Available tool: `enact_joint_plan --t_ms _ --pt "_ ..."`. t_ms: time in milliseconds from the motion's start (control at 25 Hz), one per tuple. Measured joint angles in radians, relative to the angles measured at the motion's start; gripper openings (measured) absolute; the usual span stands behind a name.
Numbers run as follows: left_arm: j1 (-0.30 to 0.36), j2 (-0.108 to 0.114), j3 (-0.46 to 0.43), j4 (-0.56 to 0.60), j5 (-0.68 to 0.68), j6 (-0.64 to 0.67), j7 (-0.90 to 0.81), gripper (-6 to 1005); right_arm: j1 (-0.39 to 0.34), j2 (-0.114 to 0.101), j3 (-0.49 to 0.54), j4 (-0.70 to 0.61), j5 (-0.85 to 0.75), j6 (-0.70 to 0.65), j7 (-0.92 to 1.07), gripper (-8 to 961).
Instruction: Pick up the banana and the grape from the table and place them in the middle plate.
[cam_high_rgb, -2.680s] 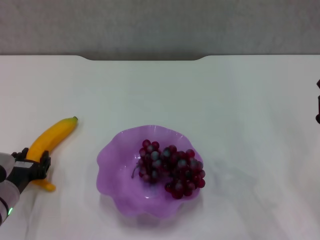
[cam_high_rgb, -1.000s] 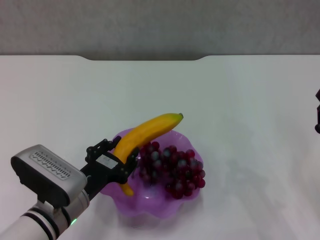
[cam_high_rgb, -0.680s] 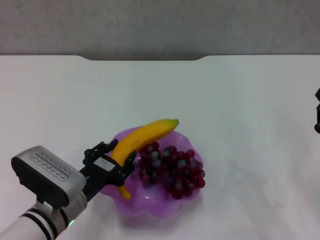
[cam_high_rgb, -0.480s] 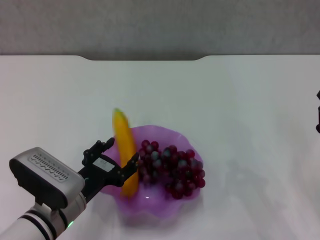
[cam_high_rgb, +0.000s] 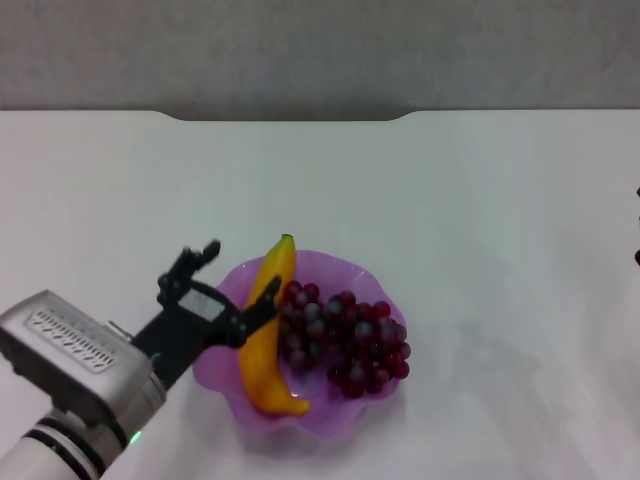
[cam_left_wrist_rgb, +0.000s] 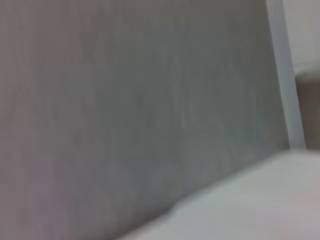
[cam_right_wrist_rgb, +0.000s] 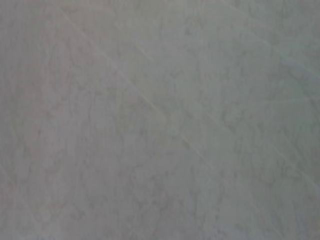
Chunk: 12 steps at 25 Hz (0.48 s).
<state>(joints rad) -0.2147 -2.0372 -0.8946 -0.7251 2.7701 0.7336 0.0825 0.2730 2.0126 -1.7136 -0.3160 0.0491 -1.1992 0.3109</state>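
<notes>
Left claw (cam_high_rgb: 232, 283): we note its fingers spread wide and holding nothing, hovering at the left rim of the middle plate (cam_high_rgb: 340, 266). One fingertip points up and away over the bench (cam_high_rgb: 480, 200); the other reaches in toward the banana (cam_high_rgb: 266, 328), close enough that we cannot say whether it touches the fruit. The arm's grey body crosses the near left corner of the head view.

Banana: inside the purple scalloped plate, along its left side. Dark tip points to the far rim and appears to rest on or just above it; the stem end sits low near the plate's near edge. It lies just beside the grape (cam_high_rgb: 345, 337), the two seemingly touching along the banana's right flank.

Grape: the dark red bunch fills the middle and right of the plate, within the rim.

Right claw: only a dark sliver shows at the far right edge of the head view, well apart from the plate. We cannot tell whether it is spread or closed. Parked, by the look of it.

Wrist views: neither shows fingers or fruit, only blank grey surfaces.

Progress, as we judge it: both fruits are in the plate, so the placing looks finished. What seems left is clearing the left arm away from the rim without nudging the banana, whose tip sits high on the far edge.
</notes>
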Motion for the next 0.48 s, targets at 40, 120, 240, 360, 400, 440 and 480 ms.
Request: enact_joint_plan --t_ms 40,120,240,360,400,440,480 --pt "0.003 0.000 -0.001 0.001 0.000 0.037 0.010 840 0.000 0.000 0.000 0.000 0.000 0.000 0.000 0" --pt "0.009 0.000 -0.008 0.010 0.000 0.123 0.022 812 0.001 0.000 0.000 0.000 0.000 -0.001 0.000 0" --pt "0.011 0.002 -0.027 0.048 0.000 0.263 0.022 770 0.002 0.000 0.000 0.000 0.000 -0.003 -0.001 0" --pt "0.005 0.000 -0.062 0.137 -0.001 0.425 0.019 727 0.002 0.001 0.000 -0.001 0.000 -0.004 -0.001 0" --pt "0.005 0.000 -0.062 0.137 -0.001 0.425 0.019 705 0.003 0.001 0.000 -0.001 0.000 -0.004 -0.001 0" --pt "0.004 -0.001 -0.074 0.159 -0.004 0.459 0.018 682 0.003 0.001 0.000 -0.001 0.000 -0.004 -0.002 0" --pt "0.004 -0.001 -0.085 0.177 -0.010 0.482 0.017 660 0.003 0.001 0.000 -0.001 0.000 -0.004 -0.002 0"
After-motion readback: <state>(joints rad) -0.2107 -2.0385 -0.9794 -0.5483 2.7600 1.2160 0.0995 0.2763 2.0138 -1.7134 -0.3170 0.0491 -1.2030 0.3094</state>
